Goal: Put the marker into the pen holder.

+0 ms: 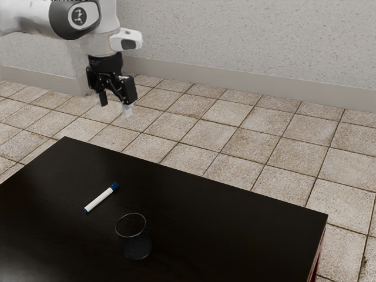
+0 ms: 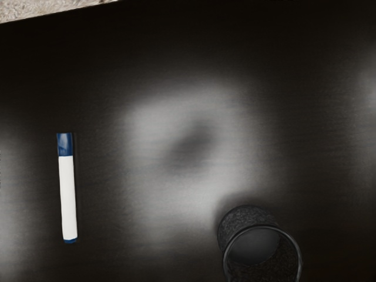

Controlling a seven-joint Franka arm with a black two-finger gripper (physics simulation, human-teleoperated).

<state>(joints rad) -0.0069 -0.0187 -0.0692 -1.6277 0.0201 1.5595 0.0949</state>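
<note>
1. The cup [image 1: 137, 245] is nearest the exterior camera. It stands upright on the table [image 1: 235, 235], mouth up, well below the gripper [image 1: 115, 106] and off to one side of it.
2. The gripper is released: its fingers [image 1: 127, 110] stand apart, with open air between the tips. Whether that is their full spread, I cannot tell. It hangs high above the tabletop, pointing down, apart from both marker and cup.
3. The marker [image 1: 101, 197] lies flat on the table, well below the gripper and off to its other side from the cup. Marker and cup are apart, with dark tabletop between them.
4. Under the gripper there is open room down to the table. The table edge beside the tiled floor [image 1: 235, 147] runs past the marker's capped end, with a stretch of tabletop between.
5. The marker's long axis slants in the exterior view, its blue cap pointing away from the camera and toward that view's right, to that edge. The axis passes beside the cup.
</note>
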